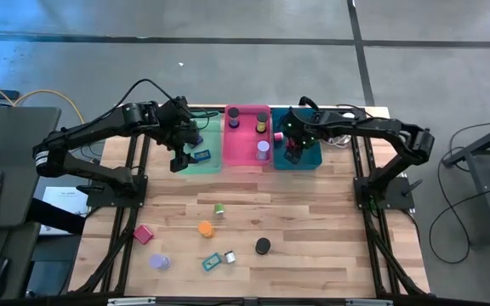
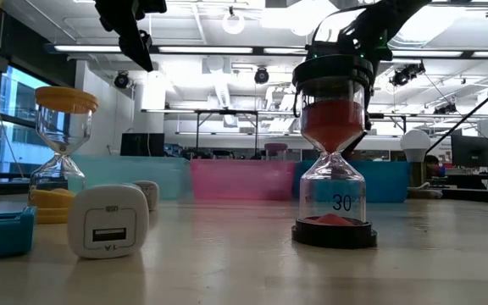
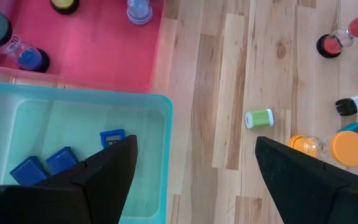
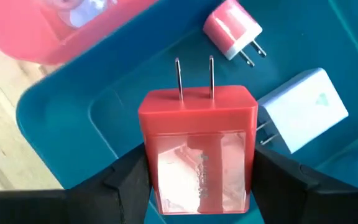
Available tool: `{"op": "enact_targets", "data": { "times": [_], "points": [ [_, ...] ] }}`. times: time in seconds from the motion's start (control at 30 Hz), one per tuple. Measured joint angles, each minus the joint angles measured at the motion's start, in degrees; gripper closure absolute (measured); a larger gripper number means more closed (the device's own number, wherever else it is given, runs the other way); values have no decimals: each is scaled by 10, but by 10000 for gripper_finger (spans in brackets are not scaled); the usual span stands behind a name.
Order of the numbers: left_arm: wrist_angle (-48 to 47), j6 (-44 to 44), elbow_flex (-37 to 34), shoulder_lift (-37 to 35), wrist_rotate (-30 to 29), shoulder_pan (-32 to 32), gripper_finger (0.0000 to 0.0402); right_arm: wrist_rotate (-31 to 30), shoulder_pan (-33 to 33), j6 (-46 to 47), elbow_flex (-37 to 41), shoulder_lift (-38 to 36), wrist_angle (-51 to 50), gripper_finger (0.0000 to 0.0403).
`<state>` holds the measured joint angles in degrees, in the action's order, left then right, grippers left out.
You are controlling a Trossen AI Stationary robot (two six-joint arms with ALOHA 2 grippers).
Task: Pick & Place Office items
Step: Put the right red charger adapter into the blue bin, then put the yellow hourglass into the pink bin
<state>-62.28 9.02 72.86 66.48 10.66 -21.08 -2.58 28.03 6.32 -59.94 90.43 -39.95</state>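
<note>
**Red charger held over the teal tray, ready for release**

The right gripper [image 4: 197, 180] is seen hanging over the teal tray [image 1: 311, 160] at the far right of the row of three trays, its fingers partly closed on the flanks of a red charger [image 4: 197, 155]. The charger is held directly between the fingers, so no reach remains: the tray floor lies straight below it. Its long axis runs across the fingers, and its two metal prongs point out to the side, roughly level. A pink charger [image 4: 232, 30] and a white charger [image 4: 303, 109] already lie in the same tray, just beside the spot below. The coming move is judged to be a plain release, which turns on the charger being inside the tray rim; it appears so.

The left gripper [image 3: 194, 180] is held wide open and empty over the green tray [image 3: 154, 102], where blue blocks [image 3: 48, 165] lie. Several items remain on the near table [image 1: 313, 225].
</note>
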Motion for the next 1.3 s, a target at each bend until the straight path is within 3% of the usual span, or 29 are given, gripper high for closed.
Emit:
{"op": "enact_targets", "data": {
  "times": [0.33,0.57,0.8,0.93,1.3],
  "points": [
    [0,0,0,0,0,0,82,36,-12,12,0,0,35,171],
    [0,0,0,0,0,0,82,60,-38,-7,0,0,51,98],
    [1,0,0,0,0,0,82,-28,-40,32,0,-1,38,53],
    [28,-4,0,0,0,0,82,-39,-45,62,0,-20,46,45],
    [84,-188,0,7,-1,0,82,-84,-153,124,0,-184,114,44]
  ]
}}
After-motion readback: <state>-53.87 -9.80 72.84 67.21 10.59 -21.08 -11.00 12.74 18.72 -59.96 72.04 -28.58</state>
